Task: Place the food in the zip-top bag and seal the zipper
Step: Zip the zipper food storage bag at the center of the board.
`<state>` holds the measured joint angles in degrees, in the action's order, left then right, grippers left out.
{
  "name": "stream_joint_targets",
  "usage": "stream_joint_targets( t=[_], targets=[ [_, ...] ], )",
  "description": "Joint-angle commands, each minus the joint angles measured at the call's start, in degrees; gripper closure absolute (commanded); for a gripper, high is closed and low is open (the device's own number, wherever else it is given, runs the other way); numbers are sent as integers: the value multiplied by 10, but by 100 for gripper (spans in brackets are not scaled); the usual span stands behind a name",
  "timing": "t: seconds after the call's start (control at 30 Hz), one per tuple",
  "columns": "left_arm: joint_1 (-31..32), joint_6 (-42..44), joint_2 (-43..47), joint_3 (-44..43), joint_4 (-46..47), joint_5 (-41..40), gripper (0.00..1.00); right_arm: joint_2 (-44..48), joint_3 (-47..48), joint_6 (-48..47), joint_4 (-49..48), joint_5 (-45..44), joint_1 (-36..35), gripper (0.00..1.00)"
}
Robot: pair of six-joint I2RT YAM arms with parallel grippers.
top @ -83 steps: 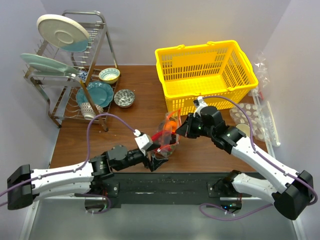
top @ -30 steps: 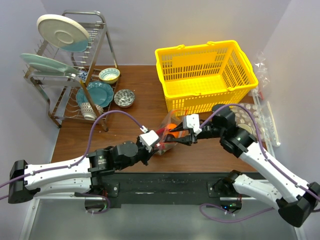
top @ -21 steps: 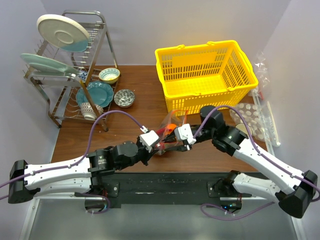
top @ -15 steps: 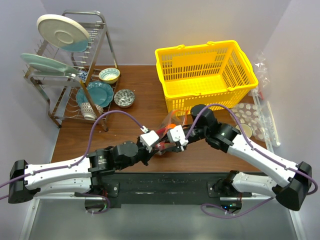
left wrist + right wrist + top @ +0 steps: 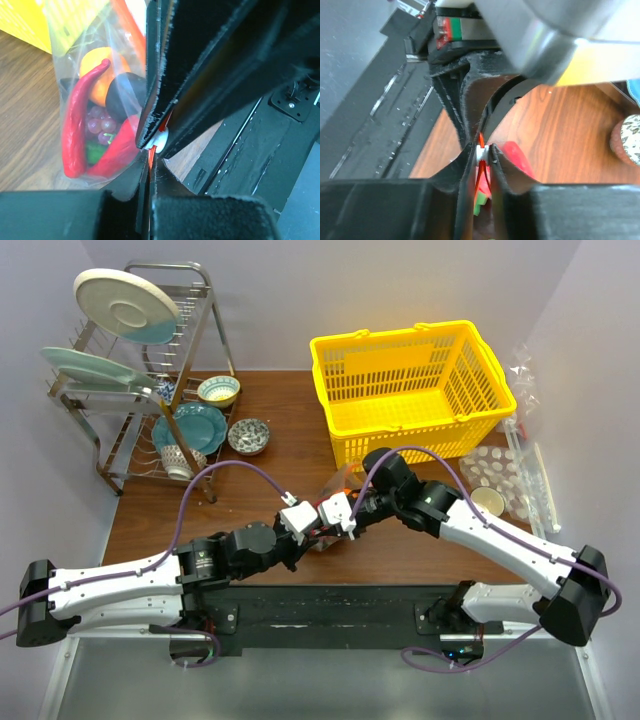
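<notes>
The zip-top bag (image 5: pixel 85 35) is clear, soft and crinkled, and it is full. Through the plastic I can see an orange (image 5: pixel 95 70) near the top, with a dark round fruit (image 5: pixel 125 95) pressed against it. Below them are pale red grapes (image 5: pixel 100 125) and a scrap of green (image 5: pixel 92 152) near the bottom. A long glossy red pepper (image 5: pixel 75 125) curves down the outer side, and a second red piece lies slanted beneath the grapes.

The zipper (image 5: pixel 151 159) is a thin red-orange strip along one edge of the bag, with a small white piece (image 5: pixel 159 140) sitting on it.

The bag is held between the two arms, over the wooden table (image 5: pixel 250 480) and just in front of the yellow basket (image 5: pixel 420 425). I cannot tell whether its bottom rests on the wood.

The zipper edge is the bag's long line. It runs from the left gripper's pinch away towards the basket, and the body of the bag with the food hangs off to one side of it. The long pepper lies roughly along that same line.

The left gripper (image 5: pixel 151 172) is clamped tight on the near end of the strip, with the red-orange edge showing between its fingers. The right gripper (image 5: pixel 481 155) reaches in from the other side. Its fingers are drawn in close around the strip at the white piece, nearly nose to nose with the left one.
</notes>
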<state>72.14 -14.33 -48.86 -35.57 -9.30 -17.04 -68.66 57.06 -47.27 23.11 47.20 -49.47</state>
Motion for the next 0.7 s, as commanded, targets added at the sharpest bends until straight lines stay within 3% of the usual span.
stream_joint_targets(
  t=[0.0, 0.03, 0.13, 0.3, 0.5, 0.67],
  targets=[
    [4, 0, 11, -28, 17, -6, 100, -9, 38, -14, 26, -4, -2, 94],
    [4, 0, 11, -29, 13, -10, 100, -10, 45, -16, 31, -7, -2, 100],
    [4, -12, 20, -33, -3, -41, 100, -6, 49, -15, 43, -23, -2, 100],
    [0, -55, 73, -35, -61, -172, 100, 19, 32, 0, 33, -43, -2, 100],
    [-42, -90, 108, -63, -164, -252, 100, 49, 4, 25, 16, -67, -2, 100],
    [-74, -113, 101, -117, -278, -311, 100, 78, -10, 74, 7, -141, -1, 100]
  ],
)
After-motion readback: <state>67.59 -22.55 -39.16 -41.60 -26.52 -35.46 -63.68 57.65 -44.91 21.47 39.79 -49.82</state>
